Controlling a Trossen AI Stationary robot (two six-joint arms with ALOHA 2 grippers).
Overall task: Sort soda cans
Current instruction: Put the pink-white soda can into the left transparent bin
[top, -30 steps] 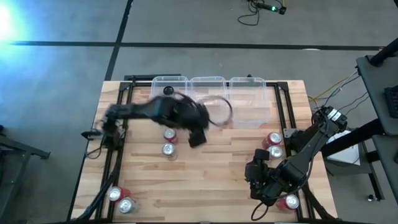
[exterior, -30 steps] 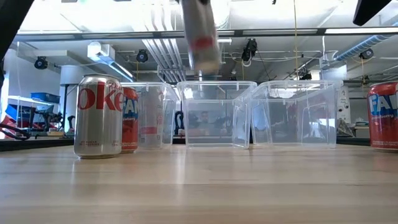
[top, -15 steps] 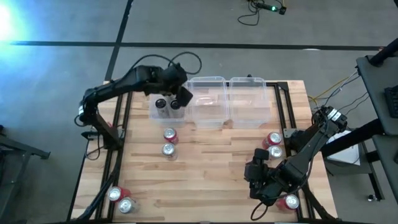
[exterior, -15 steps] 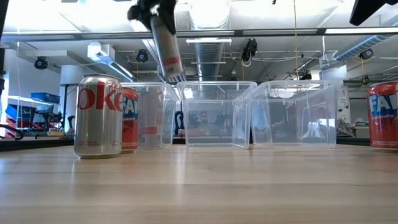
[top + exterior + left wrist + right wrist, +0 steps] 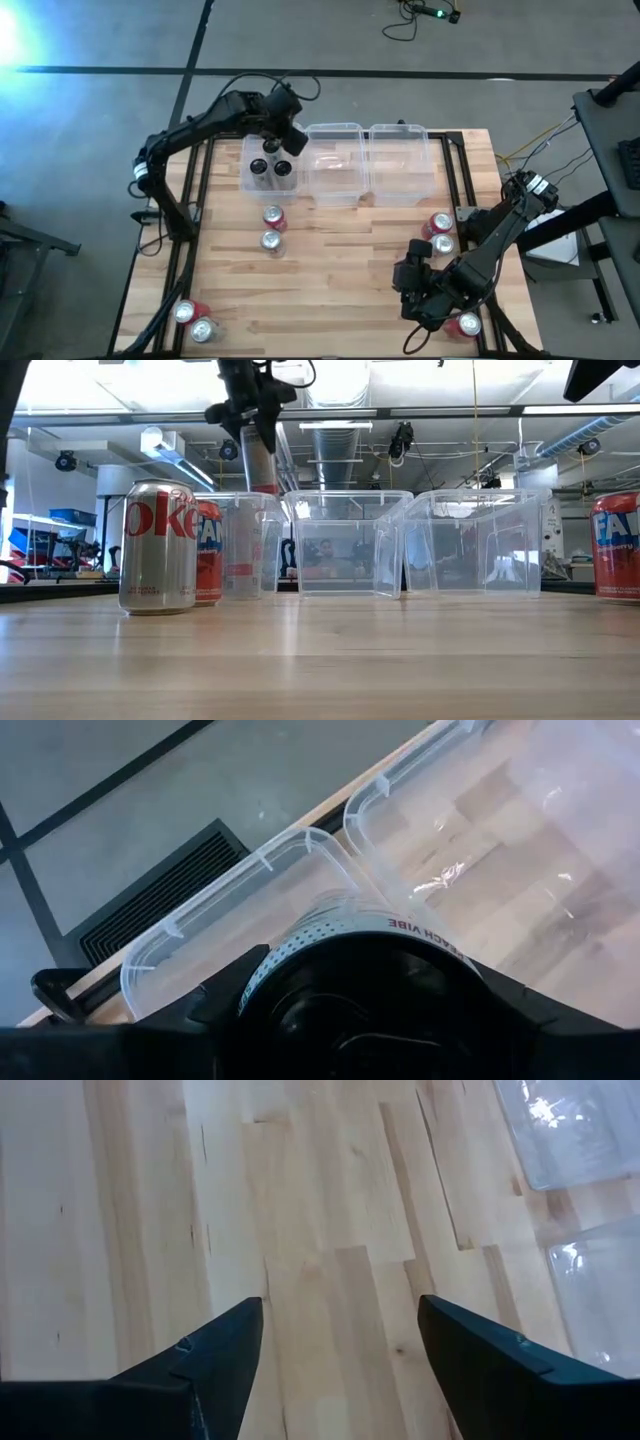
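Three clear bins and ten visible cans sit on one table.

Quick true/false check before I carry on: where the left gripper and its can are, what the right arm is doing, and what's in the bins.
1. The left gripper holds a can above the leftmost bin. True.
2. The right gripper is shut on a can. False: it is open over bare table.
3. The middle bin holds two cans. False: it looks empty.
4. Two cans stand just in front of the leftmost bin. True.
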